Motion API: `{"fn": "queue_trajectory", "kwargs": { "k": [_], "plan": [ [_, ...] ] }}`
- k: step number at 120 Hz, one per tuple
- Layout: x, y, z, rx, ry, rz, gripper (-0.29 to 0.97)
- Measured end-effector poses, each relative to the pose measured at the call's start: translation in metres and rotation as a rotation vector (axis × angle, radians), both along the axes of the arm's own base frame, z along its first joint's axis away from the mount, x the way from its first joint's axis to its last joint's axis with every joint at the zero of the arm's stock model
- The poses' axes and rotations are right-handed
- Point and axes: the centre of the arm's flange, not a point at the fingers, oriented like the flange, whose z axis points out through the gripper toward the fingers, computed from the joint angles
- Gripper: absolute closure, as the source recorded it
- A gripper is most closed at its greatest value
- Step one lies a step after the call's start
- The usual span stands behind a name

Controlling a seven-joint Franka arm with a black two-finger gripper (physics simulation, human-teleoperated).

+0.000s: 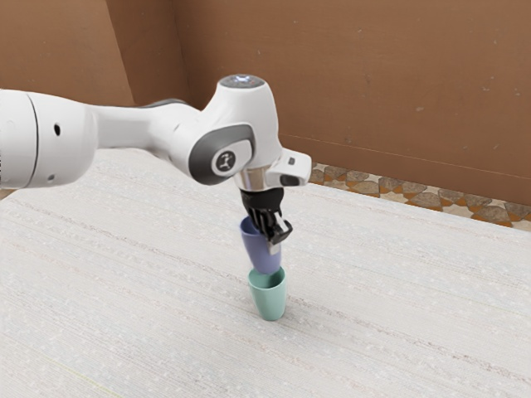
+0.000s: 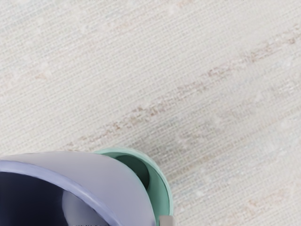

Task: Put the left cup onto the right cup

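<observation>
You have two cups, one purple and one green. The green cup [image 1: 268, 298] stands upright on the tabletop [image 1: 124, 332], mouth up. The purple cup [image 1: 257, 249] has its base just above the green cup's mouth, its long axis leaning off vertical and its opening upward. Your fingers [image 1: 274, 225] clench the purple cup's rim, above the green cup.

The arm [image 1: 124, 137] is built of glossy white, rounded links. Its thick link at the exterior view's left has 2 small dark holes. The last big joint has a dark grey cap [image 1: 220, 155] with a round white logo and a pale blue-grey disc [image 1: 242, 80] on top. A silver ring [image 1: 255, 177] and a white block [image 1: 292, 168] with a dark slot precede the black hand [image 1: 280, 235].
</observation>
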Motion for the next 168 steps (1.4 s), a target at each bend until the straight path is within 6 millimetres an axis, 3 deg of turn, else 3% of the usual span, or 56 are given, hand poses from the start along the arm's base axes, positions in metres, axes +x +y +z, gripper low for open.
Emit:
{"fn": "queue_trajectory", "kwargs": {
  "k": [43,135,141,168],
  "plan": [
    [-0.001,-0.009,-0.009,-0.002,-0.002,-0.01,0.78],
    [-0.007,-0.006,-0.024,0.006,0.018,-0.005,0.78],
    [-0.007,-0.006,-0.025,0.005,0.019,-0.005,0.74],
    [-0.008,-0.006,-0.028,0.002,0.024,-0.008,0.29]
  ]
}}
